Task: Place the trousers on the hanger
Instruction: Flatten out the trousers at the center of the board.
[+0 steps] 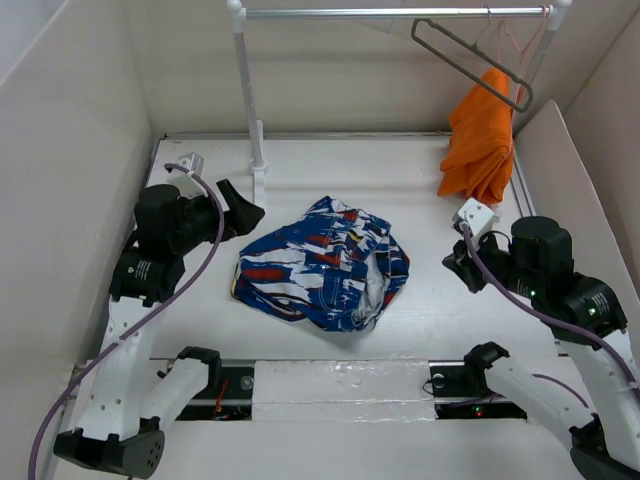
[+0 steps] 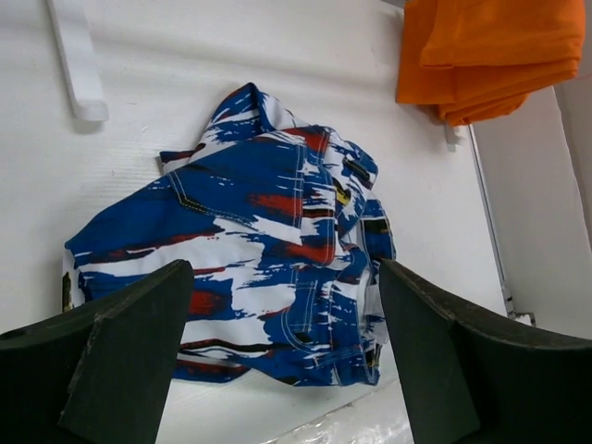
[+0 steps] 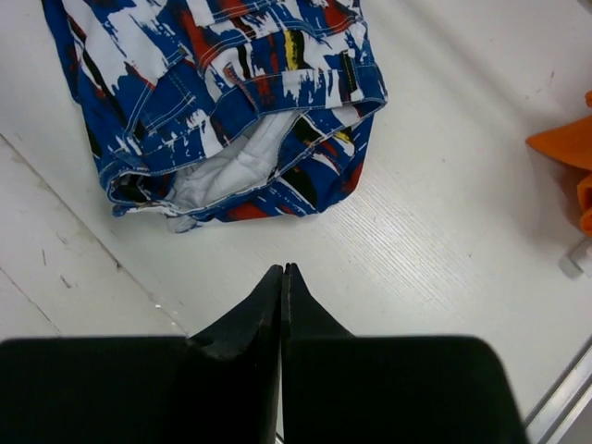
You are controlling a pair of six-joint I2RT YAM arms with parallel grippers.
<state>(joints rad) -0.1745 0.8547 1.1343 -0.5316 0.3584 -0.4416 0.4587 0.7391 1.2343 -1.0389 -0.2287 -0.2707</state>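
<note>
Landmark for all positions: the trousers [image 1: 322,262]

- Trousers: lie in a crumpled heap on the white desk [image 1: 430,320], flat on the surface, touched by neither arm. Blue cloth with white, red, black and yellow strokes. Pocket stitching faces up. White lining shows at the edge of the heap nearest the right arm [image 1: 545,270]
- Hanger [image 1: 466,70]: dark grey thick bar, well beyond the trousers and to their right. It hangs tilted from the white rail [image 1: 400,13], clear of the desk and well apart from the trousers
- Orange garment [image 1: 482,135]: beyond and right of the trousers, draped just below the hanger, its lower end down at the desk. It does not touch the trousers
- Rail post [image 1: 247,100]: stands upright beyond the trousers, on their left side, foot on the desk
- Left arm [image 1: 165,235]: left of the trousers, near but not touching. Left jaws stand wide apart with nothing between them. In the left wrist view the heap lies on the desk beyond the gap, ahead of the tips
- Right arm: right of the trousers, separated from them by bare desk. Right jaws are pressed together, tips meeting, nothing pinched. In the right wrist view the tips point toward the lined edge of the heap, short of it
</note>
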